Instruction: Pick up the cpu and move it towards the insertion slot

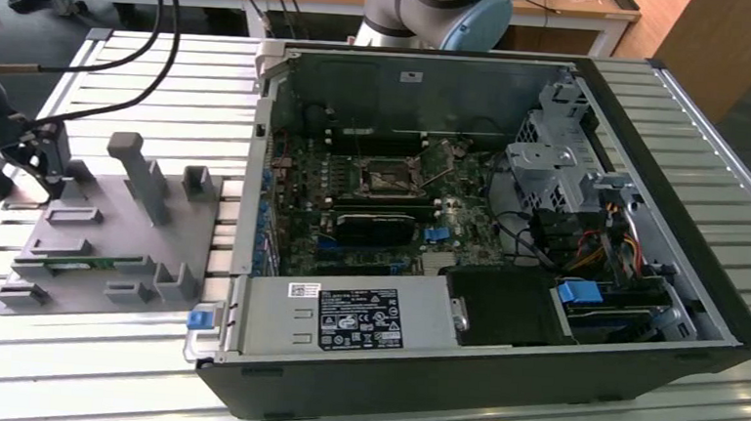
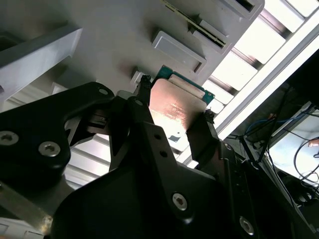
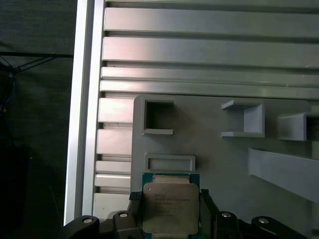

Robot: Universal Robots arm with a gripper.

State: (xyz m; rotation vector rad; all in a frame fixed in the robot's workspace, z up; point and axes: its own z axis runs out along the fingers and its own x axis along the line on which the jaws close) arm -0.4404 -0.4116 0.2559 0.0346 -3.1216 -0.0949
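The cpu (image 3: pixel 169 208), a flat square chip with a silver top and green rim, sits between my gripper's (image 3: pixel 169 201) two black fingers (image 3: pixel 133 206), which press on its opposite edges. In the second wrist view the cpu (image 2: pixel 174 107) shows in the gripper (image 2: pixel 175 97) just over the grey plastic tray (image 2: pixel 124 35). In the exterior view the gripper (image 1: pixel 38 178) hangs over the tray's far corner at the exterior view's left. The insertion slot (image 1: pixel 388 177), a dark square socket with a metal frame, lies on the motherboard inside the open computer case (image 1: pixel 684 288), well off to the exterior view's right.
The grey tray (image 1: pixel 118 254) carries upright posts (image 1: pixel 136 171), several recesses and a thin green circuit strip (image 1: pixel 72 263). Slatted aluminium table (image 1: pixel 163 60) runs all around. Black cables (image 1: pixel 138 49) hang over the tray's far side. The case wall (image 1: pixel 259 145) stands between tray and motherboard.
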